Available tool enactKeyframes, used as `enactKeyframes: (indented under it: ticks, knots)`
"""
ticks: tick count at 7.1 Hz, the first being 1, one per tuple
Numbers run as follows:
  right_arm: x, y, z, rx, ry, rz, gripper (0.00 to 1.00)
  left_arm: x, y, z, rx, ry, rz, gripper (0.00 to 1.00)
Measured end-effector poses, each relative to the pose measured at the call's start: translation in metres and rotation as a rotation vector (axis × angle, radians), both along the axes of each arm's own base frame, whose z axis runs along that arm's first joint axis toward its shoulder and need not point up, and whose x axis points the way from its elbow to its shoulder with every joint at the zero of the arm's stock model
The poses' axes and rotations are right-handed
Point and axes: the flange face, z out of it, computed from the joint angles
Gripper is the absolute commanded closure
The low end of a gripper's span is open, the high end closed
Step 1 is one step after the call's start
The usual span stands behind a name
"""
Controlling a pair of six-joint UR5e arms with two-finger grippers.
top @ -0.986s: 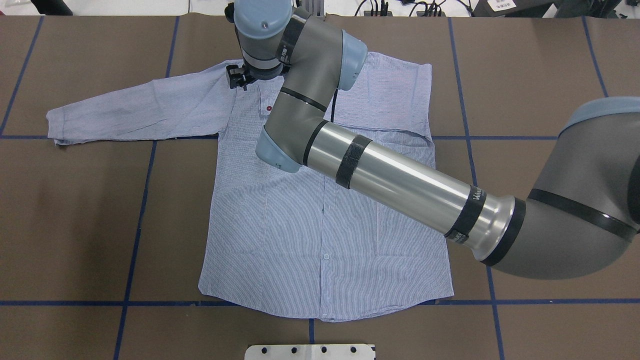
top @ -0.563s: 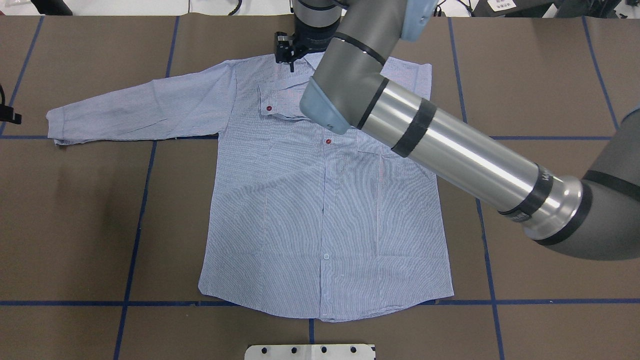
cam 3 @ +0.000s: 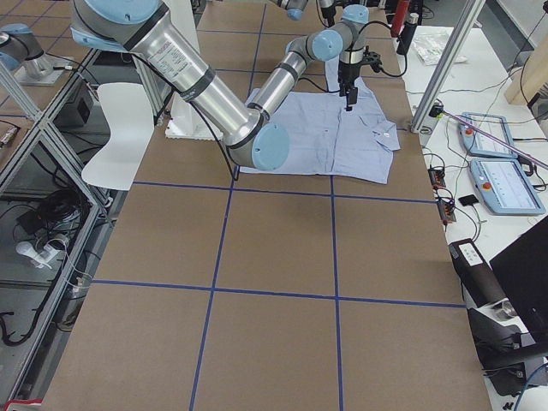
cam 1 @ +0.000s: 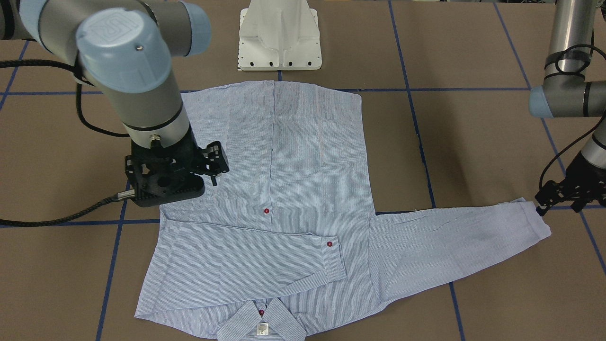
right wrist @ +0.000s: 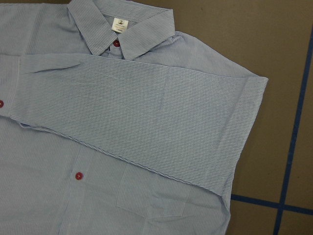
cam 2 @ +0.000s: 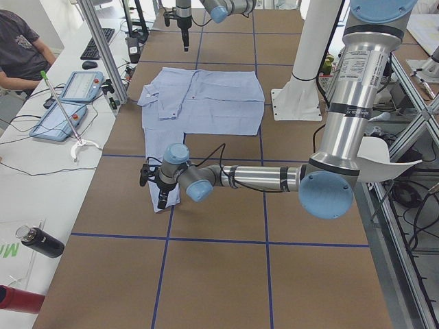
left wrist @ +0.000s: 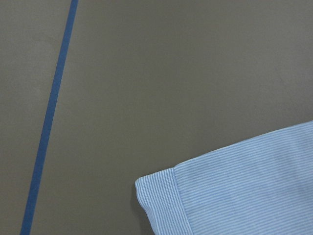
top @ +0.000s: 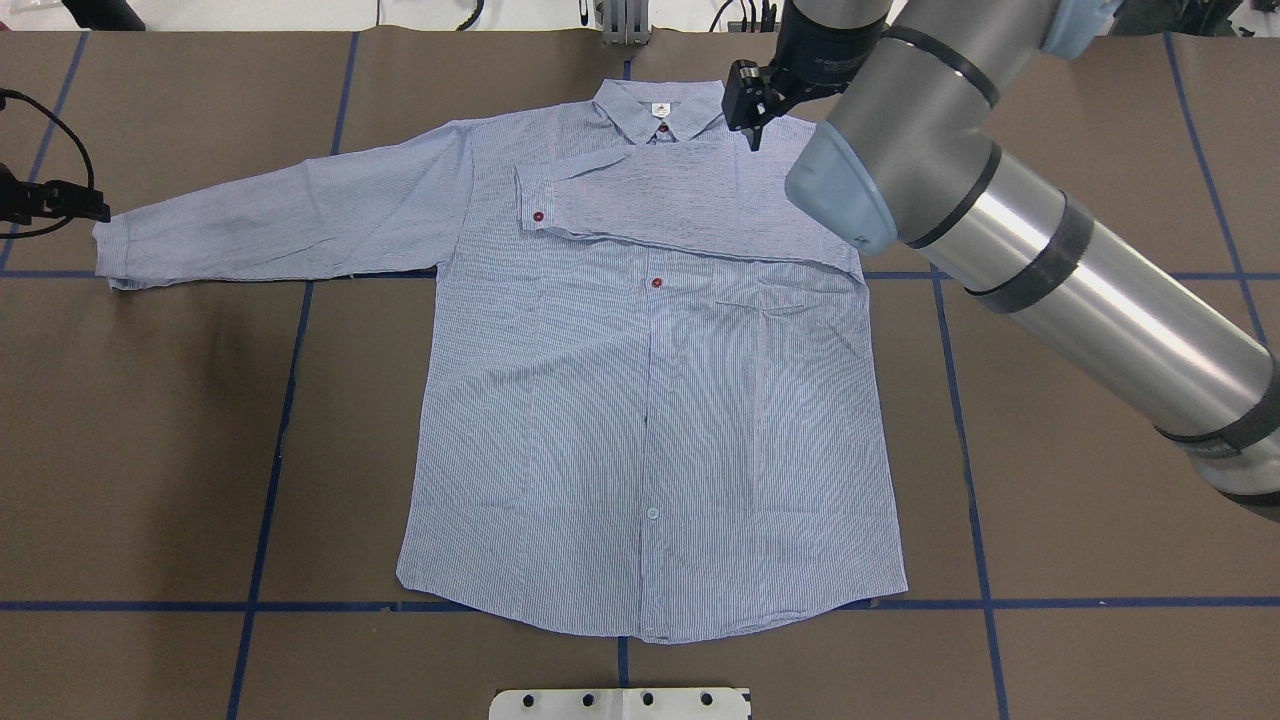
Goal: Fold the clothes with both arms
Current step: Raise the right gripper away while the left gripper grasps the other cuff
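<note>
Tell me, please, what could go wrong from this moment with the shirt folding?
1. The left tool is at the very end of the outstretched sleeve, by the cuff; a shallow grasp may slip off.
2. The right tool hangs over the folded sleeve; leaving low might drag that fold open.

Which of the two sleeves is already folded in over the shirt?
The right sleeve: it lies across the chest under the collar. The left sleeve stretches out flat, cuff by the left gripper.
</note>
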Motion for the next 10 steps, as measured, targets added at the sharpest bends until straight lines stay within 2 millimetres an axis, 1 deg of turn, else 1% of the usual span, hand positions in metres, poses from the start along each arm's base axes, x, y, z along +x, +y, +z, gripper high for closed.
enactKeyframes:
  ticks: [1, 2, 4, 5, 8, 10]
  knots:
    - [0.014, 0.005, 0.013, 0.005, 0.004, -0.016, 0.00, 0.009, -0.002, 0.011, 0.003, 0.003, 0.005, 0.13]
    - [0.021, 0.007, 0.019, 0.007, 0.006, -0.023, 0.00, 0.019, 0.000, 0.017, 0.003, 0.001, 0.017, 0.15]
    - [0.023, 0.008, 0.027, 0.005, 0.011, -0.027, 0.00, 0.032, 0.004, 0.022, 0.003, -0.008, 0.029, 0.28]
    - [0.023, 0.009, 0.029, 0.005, 0.012, -0.027, 0.01, 0.034, 0.006, 0.025, 0.000, -0.012, 0.032, 0.33]
    - [0.023, 0.009, 0.028, 0.007, 0.011, -0.026, 0.00, 0.034, 0.009, 0.033, -0.010, -0.019, 0.035, 0.37]
    - [0.023, 0.009, 0.027, 0.009, 0.010, -0.025, 0.00, 0.034, 0.010, 0.034, -0.013, -0.020, 0.036, 0.37]
